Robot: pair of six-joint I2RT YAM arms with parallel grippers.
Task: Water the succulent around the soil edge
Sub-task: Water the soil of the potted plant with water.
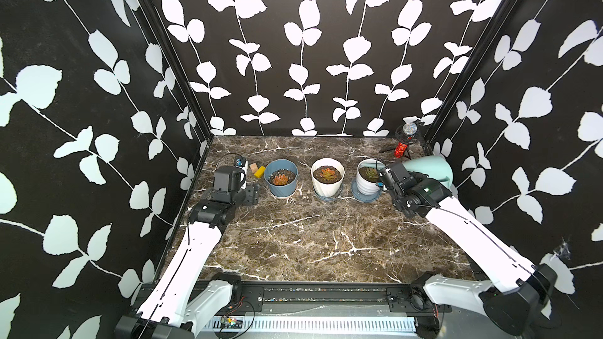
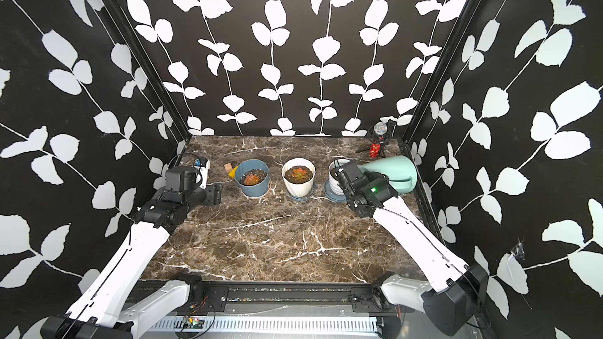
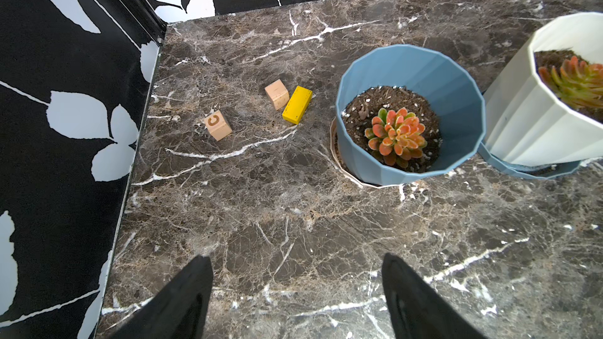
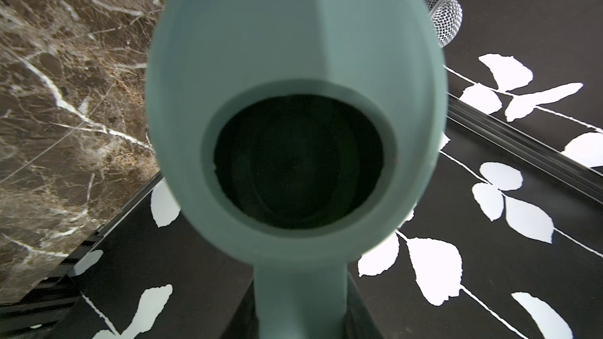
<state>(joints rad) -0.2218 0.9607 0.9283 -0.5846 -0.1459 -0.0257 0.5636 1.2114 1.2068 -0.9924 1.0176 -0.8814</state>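
Three potted succulents stand in a row. A green succulent [image 1: 371,173] grows in the ribbed white pot [image 1: 364,188] on a blue saucer, at the right. My right gripper [image 1: 422,180] is shut on the handle of the teal watering can [image 1: 429,167], seen close in the right wrist view as the watering can [image 4: 293,60] with its dark filling hole. The can is tipped over sideways toward that pot; its spout is hidden behind my wrist. My left gripper [image 3: 297,272] hangs open and empty over the table, left of the blue pot [image 3: 375,164].
The blue pot holds an orange succulent [image 3: 396,136]; the middle white pot [image 1: 328,189] holds another. Two wooden cubes [image 3: 218,124] and a yellow block [image 3: 297,109] lie left of the blue pot. A microphone [image 1: 409,129] on a stand occupies the back right corner. Patterned walls enclose three sides.
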